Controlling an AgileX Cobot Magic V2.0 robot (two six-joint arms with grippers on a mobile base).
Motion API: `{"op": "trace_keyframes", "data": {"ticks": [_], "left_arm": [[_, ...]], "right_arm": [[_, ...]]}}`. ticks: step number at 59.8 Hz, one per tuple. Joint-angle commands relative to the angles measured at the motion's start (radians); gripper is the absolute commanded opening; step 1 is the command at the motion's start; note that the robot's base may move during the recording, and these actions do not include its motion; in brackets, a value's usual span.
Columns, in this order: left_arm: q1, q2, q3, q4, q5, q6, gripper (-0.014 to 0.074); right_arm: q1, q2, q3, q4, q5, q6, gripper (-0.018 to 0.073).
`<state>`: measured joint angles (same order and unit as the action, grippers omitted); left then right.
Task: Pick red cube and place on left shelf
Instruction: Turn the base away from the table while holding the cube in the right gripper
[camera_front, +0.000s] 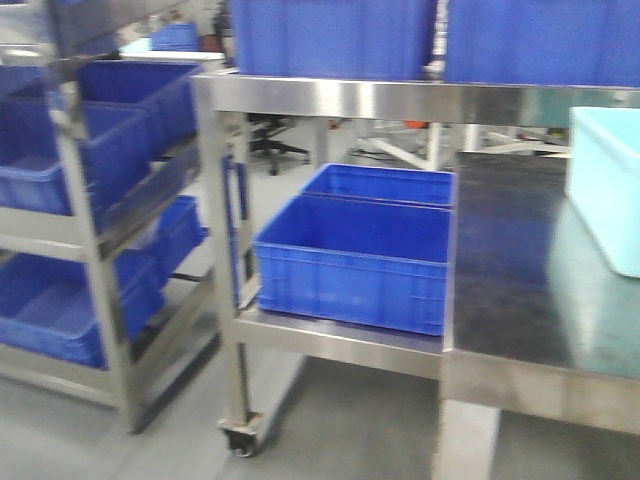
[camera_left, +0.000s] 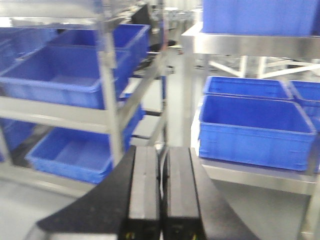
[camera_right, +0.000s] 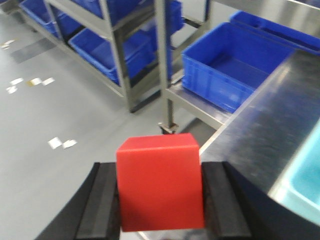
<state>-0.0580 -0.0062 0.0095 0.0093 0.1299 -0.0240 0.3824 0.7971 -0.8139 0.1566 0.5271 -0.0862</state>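
Crates crowd almost every level around the steel table (camera_front: 520, 270). Against the table's side sits a low shelf (camera_front: 330, 340) carrying a deep blue crate (camera_front: 350, 270), with a second crate (camera_front: 385, 185) just behind it. Above the table an upper shelf (camera_front: 400, 98) of brushed steel bears two more. On the table's dark, scuffed top stands a pale turquoise tub (camera_front: 605, 190) with smooth walls.

Beyond the low shelf, on the side away from the table, stands the left shelf rack (camera_front: 90, 230). It is bare steel angle with several tiers, each loaded with blue bins (camera_front: 60, 150). A narrow aisle of grey floor (camera_front: 350, 430) parts the rack from the table. The low shelf's upright post (camera_right: 162, 60) and its caster (camera_front: 243, 437) stand at the edge of that aisle.

The red cube (camera_right: 160, 185) is held in the air near the table's edge, well apart from the rack. The right jaws grip it, with flat black pads (camera_right: 102, 200) pressed to two opposite faces. The cube is matte and sharp-edged and sits square between them. Behind it, white scraps (camera_right: 62, 143) lie on the floor off the table's side.

The left jaws are closed on nothing. Their black fingers (camera_left: 144, 190) lie side by side with only a hairline slit between them, facing the gap between the rack and the table's low shelf.
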Motion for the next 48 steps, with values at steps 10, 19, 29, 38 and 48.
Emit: {"op": "trace_keyframes", "data": {"ticks": [10, 19, 29, 38, 48], "left_arm": [[-0.006, -0.016, 0.023, -0.003, -0.088, -0.001, 0.0102], [-0.006, -0.016, 0.023, -0.003, -0.088, -0.001, 0.0102], [-0.006, -0.016, 0.023, -0.003, -0.088, -0.001, 0.0102], [-0.006, -0.016, 0.023, -0.003, -0.088, -0.001, 0.0102], [-0.006, -0.016, 0.023, -0.003, -0.088, -0.001, 0.0102]], "right_arm": [[0.002, -0.006, -0.029, 0.009, -0.082, -0.006, 0.0046], [0.002, -0.006, -0.029, 0.009, -0.082, -0.006, 0.0046], [0.002, -0.006, -0.029, 0.009, -0.082, -0.006, 0.0046], [0.002, -0.006, -0.029, 0.009, -0.082, -0.006, 0.0046], [0.002, -0.006, -0.029, 0.009, -0.082, -0.006, 0.0046]]}}
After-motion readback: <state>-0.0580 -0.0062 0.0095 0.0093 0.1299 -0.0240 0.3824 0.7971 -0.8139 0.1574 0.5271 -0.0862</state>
